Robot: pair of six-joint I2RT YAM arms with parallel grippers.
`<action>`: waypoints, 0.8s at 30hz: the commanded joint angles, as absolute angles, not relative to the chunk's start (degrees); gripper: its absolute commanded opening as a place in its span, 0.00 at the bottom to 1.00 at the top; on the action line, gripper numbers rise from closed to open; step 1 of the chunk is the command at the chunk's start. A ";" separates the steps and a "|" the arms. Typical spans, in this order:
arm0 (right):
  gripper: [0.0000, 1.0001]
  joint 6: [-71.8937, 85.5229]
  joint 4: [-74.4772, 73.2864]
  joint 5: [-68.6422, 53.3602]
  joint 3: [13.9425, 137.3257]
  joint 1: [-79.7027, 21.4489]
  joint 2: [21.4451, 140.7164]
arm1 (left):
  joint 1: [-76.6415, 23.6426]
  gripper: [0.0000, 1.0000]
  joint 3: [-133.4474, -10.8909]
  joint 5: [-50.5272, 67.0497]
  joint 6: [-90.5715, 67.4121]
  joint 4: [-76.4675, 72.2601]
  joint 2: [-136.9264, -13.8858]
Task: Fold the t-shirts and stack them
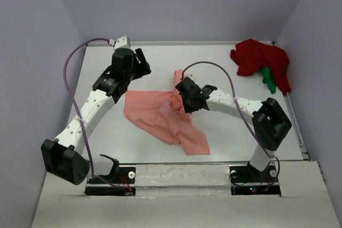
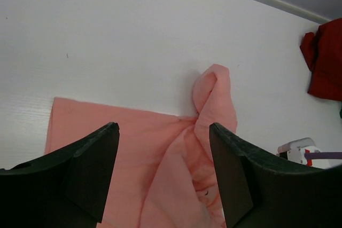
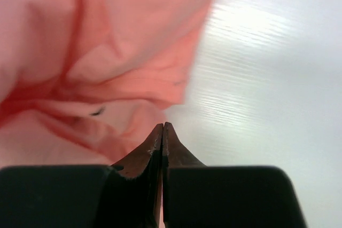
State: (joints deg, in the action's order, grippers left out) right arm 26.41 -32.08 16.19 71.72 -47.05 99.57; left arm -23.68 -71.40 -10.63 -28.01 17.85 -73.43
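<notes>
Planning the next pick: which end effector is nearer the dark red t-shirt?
Right. The right end effector is mid-table, left of the dark red t-shirt in the far right corner; the left end effector is farther left.

From above and behind the arm bases (image 1: pixel 109 181), which sat at the bottom of its frame, the top camera looked down over the whole table (image 1: pixel 133 148). The left wrist camera looked from some height past the left gripper (image 2: pixel 163 132) onto the salmon-pink t-shirt (image 2: pixel 107 126), with the dark red t-shirt (image 2: pixel 323 57) at its right edge. The right wrist camera sat close to the same pink cloth, blurred across its upper left. All three shared it.
</notes>
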 commanded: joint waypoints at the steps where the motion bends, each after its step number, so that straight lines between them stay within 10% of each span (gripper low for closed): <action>1: 0.07 27.07 -39.81 30.23 81.11 -46.23 102.48 | -23.99 0.78 -70.40 -12.48 -26.72 17.23 -73.13; 14: 0.60 17.94 -36.56 25.23 85.43 -42.02 98.87 | -23.82 0.78 -69.26 -17.40 -27.77 17.23 -77.42; 16: 0.45 15.65 -35.60 20.24 87.53 -38.33 99.93 | -23.82 0.77 -70.22 -18.36 -28.30 17.66 -79.96; 17: 0.10 14.95 -35.42 19.00 89.80 -37.19 100.71 | -23.82 0.77 -70.66 -18.89 -28.56 18.10 -80.85; 18: 0.00 14.51 -35.33 17.33 91.39 -35.26 101.51 | -23.82 0.77 -71.80 -19.59 -29.00 18.28 -82.77; 21: 0.01 10.66 -36.21 17.57 100.23 -34.19 104.67 | -23.21 0.77 -74.78 -20.13 -28.92 20.39 -85.77; 23: 0.23 8.19 -40.31 15.14 107.10 -32.80 110.35 | -22.15 0.77 -76.72 -20.57 -28.92 21.09 -88.40; 24: 0.50 6.87 -42.26 14.33 114.62 -32.26 112.65 | -21.54 0.77 -77.16 -20.31 -29.00 21.44 -89.20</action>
State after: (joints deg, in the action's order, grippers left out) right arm 13.80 -39.64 19.18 98.61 -33.36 106.74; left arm -23.16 -72.18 -17.82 -28.40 19.92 -87.37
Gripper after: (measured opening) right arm 0.183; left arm 0.774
